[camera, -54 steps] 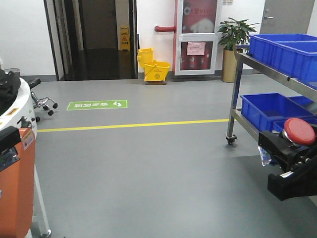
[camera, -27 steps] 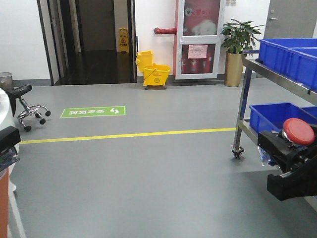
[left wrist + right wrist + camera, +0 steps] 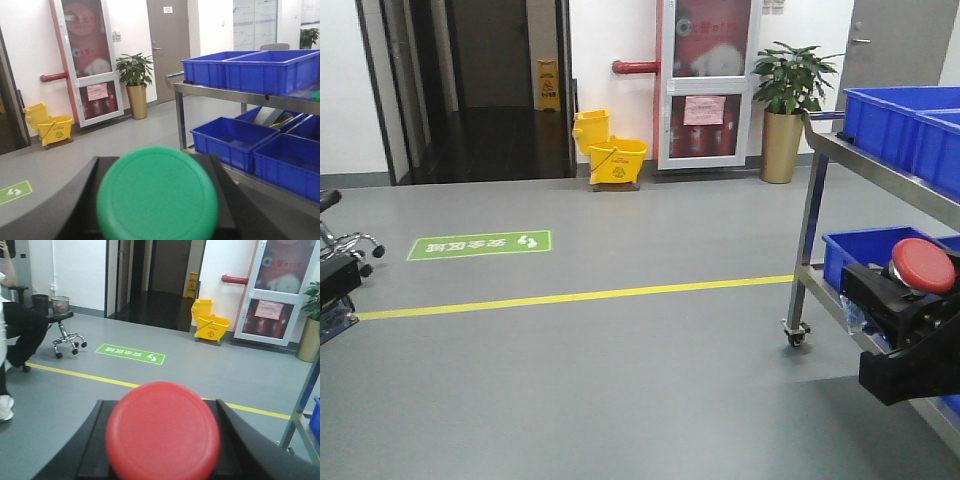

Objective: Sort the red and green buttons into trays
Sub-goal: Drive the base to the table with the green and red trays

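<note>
My right gripper is at the right edge of the front view, shut on the red button. The round red cap fills the space between the black fingers in the right wrist view. My left gripper is shut on the green button, whose green cap sits between its black fingers. In the front view only a dark part of the left gripper shows, at the left edge. Both grippers hang over the grey floor. The red and green trays are out of view.
A steel wheeled cart with deep blue crates stands at the right, close to my right gripper. A yellow mop bucket, a potted plant and a dark doorway are at the back. An office chair and a seated person are on the left.
The whole view has shifted. The orange unit at the left has slid out of frame, the floor sign has moved left, and the cart looks nearer. Both grippers still hold their buttons.
</note>
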Robot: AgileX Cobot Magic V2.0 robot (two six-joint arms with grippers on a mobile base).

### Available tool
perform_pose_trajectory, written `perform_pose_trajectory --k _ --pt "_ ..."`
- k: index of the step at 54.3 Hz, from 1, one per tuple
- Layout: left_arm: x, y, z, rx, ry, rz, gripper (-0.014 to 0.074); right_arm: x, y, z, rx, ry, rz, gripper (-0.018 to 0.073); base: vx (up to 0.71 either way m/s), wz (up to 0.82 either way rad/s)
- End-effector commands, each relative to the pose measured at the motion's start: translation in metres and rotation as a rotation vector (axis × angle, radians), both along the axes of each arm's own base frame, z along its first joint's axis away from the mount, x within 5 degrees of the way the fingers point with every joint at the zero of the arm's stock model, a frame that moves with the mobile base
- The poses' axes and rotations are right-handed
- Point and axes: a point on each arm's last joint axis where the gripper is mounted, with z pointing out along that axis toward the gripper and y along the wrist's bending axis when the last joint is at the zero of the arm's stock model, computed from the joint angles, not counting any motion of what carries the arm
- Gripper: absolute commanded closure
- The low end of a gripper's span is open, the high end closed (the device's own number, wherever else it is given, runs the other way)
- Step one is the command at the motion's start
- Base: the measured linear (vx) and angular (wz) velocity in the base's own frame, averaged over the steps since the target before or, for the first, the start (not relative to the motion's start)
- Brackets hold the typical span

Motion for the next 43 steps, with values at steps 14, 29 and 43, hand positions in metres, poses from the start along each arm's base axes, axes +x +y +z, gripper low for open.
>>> perform_pose_trajectory --k 14,29,43 --pt "-0.0032 -0.0007 0.0139 -0.051 -0.034 -0.015 0.0603 -0.0056 0.0014 0.0218 0.027 -0.125 0.036 0.0568 0.47 -0.18" --pt "-0.0032 -0.0007 0.0139 -0.051 -0.034 -0.015 0.0603 -0.0056 0.0014 0.0218 0.027 -0.125 0.036 0.0568 0.46 -0.22" --pt "-0.0032 -0.0007 0.0139 -0.051 -0.034 -0.015 0.0603 -0.0056 0.0014 0.0218 0.027 -0.125 0.036 0.0568 0.42 -0.27"
